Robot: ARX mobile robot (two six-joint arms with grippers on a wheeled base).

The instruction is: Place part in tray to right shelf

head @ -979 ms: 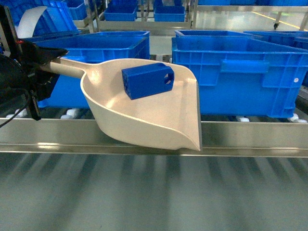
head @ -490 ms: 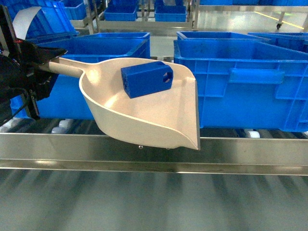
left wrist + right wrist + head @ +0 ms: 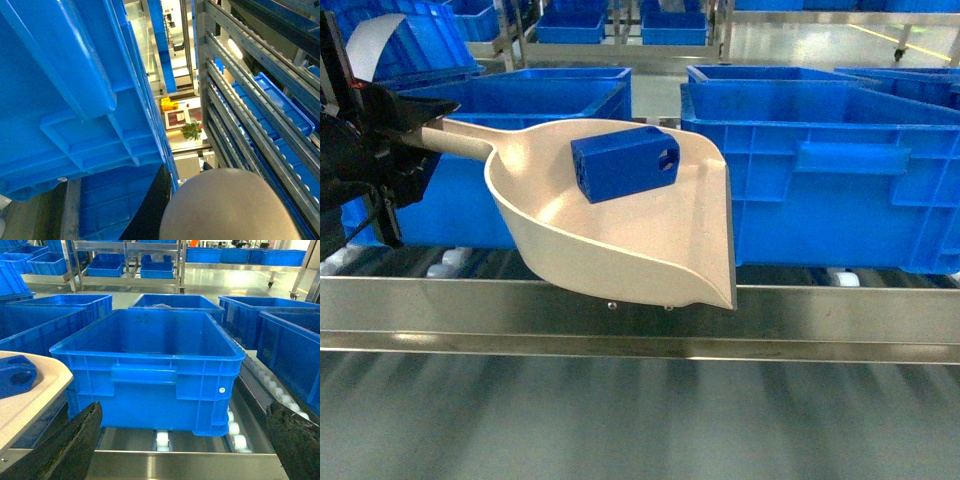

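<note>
Head view change: scoop [image 3: 620, 230] and block [image 3: 626, 163] are sitting as half a second ago, higher than a second ago.
Left gripper [image 3: 395, 140]: gripping the scoop handle, scoop extending rightward from it.
Block: lying inside the scoop, over the shelf rail [image 3: 840, 318].
Right gripper [image 3: 190, 440]: fingers spreading wide, facing a crate [image 3: 150, 370].

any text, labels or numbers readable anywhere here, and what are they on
No legible text in any view.
The part, the tray and the blue crate carry no visible labels or markings.
In the left wrist view, a red-and-white board far in the background may bear print, but it is too small and blurred to read.
</note>
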